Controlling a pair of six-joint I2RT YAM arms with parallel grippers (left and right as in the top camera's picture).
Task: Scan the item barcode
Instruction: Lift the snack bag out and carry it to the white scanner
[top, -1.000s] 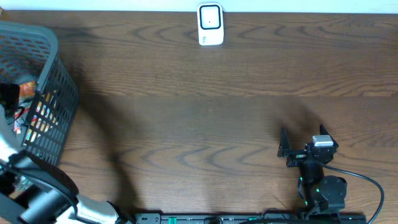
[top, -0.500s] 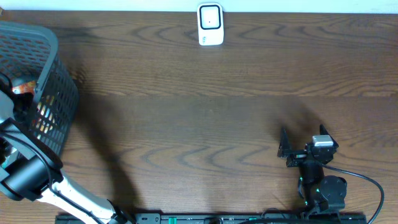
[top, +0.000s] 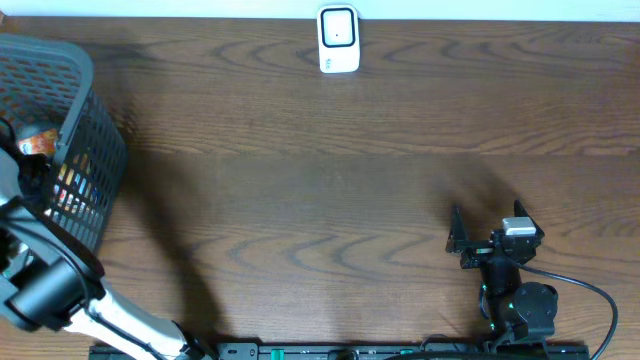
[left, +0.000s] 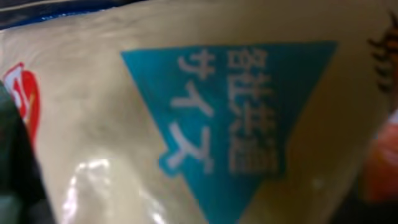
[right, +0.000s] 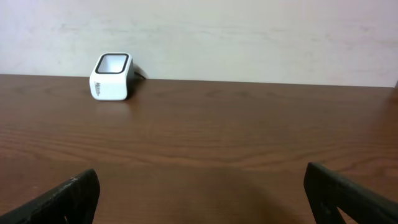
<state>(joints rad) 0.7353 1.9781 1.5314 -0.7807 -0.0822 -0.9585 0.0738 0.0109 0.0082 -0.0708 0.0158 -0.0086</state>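
Reaching deeper than a second ago, the left arm (top: 45, 288) hides the left gripper inside the dark mesh plastic basket (top: 95, 135), with the glossy cream blue-triangled packet (left: 205, 93) right against fingers whose spread I cannot tell. Slick film could slip from a shallow pinch. The right gripper (right: 200, 177) idles wide open, the white box-shaped scanner (right: 112, 76) far ahead.

From overhead, looks straight down on the table (top: 330, 150), with the scanner (top: 338, 40) at the far edge. From the right wrist, looks low and level across the same boards toward that scanner, well off. From the left wrist, at the basket (top: 75, 110) well left of the scanner, presses close against a cream packet (left: 205, 124), blurred by nearness.
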